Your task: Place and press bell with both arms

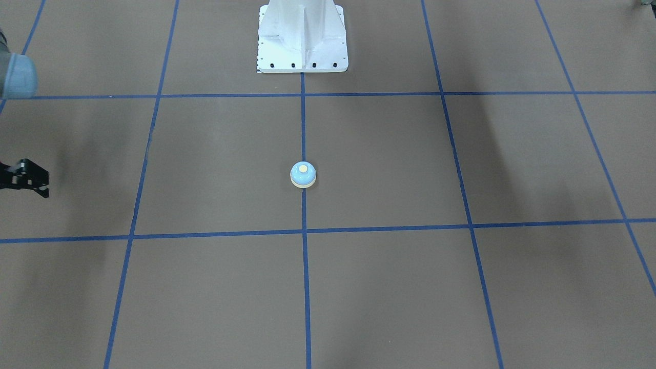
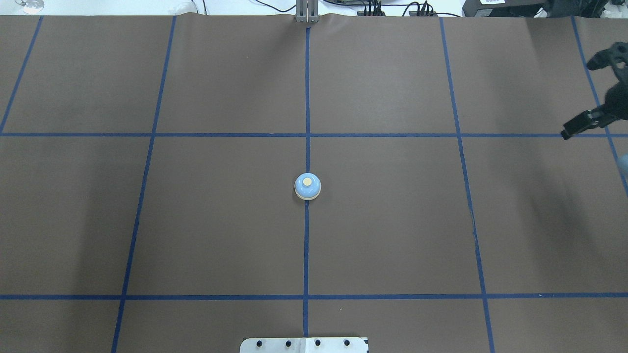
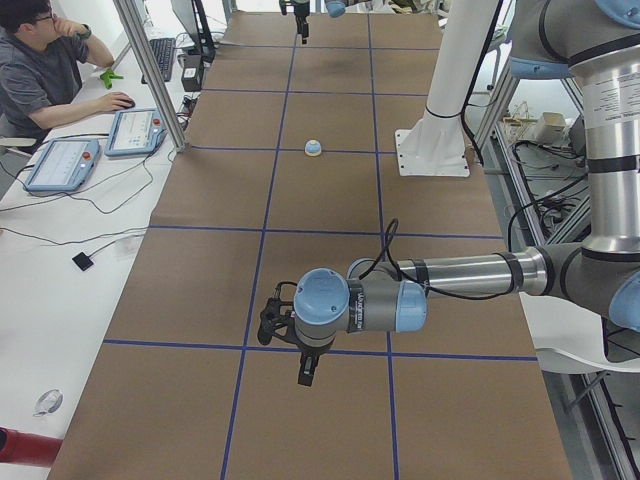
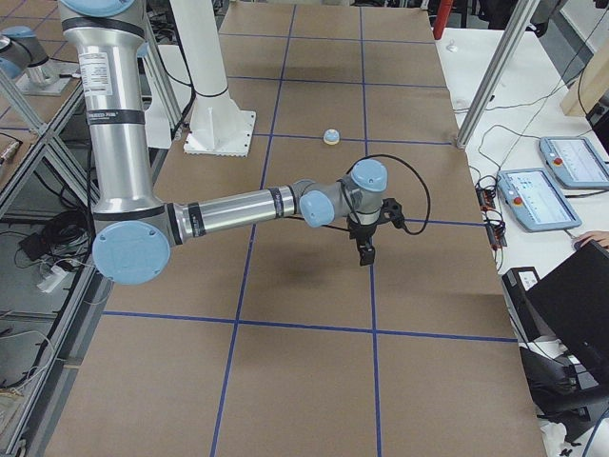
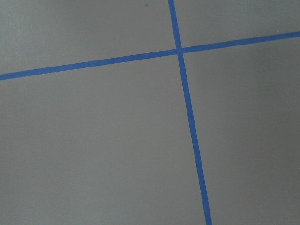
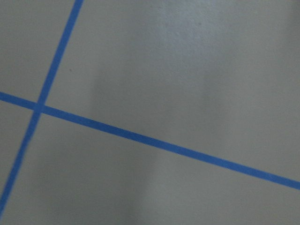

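The light-blue bell (image 2: 307, 187) with a cream base and button stands alone on the centre tape line, also seen in the front view (image 1: 303, 175). My right gripper (image 2: 566, 133) hangs at the table's far right edge, well away from the bell; its fingers are wide open and hold nothing. It also shows at the front view's left edge (image 1: 43, 192) and in the right-side view (image 4: 366, 257). My left gripper (image 3: 305, 375) shows only in the left-side view, pointing down, far from the bell; I cannot tell whether it is open or shut.
The brown table cover (image 2: 392, 220) carries a blue tape grid. The white bolted pedestal (image 1: 302, 38) stands at the robot's side. An operator sits with tablets (image 3: 60, 165) on the side table. Both wrist views show only cover and tape.
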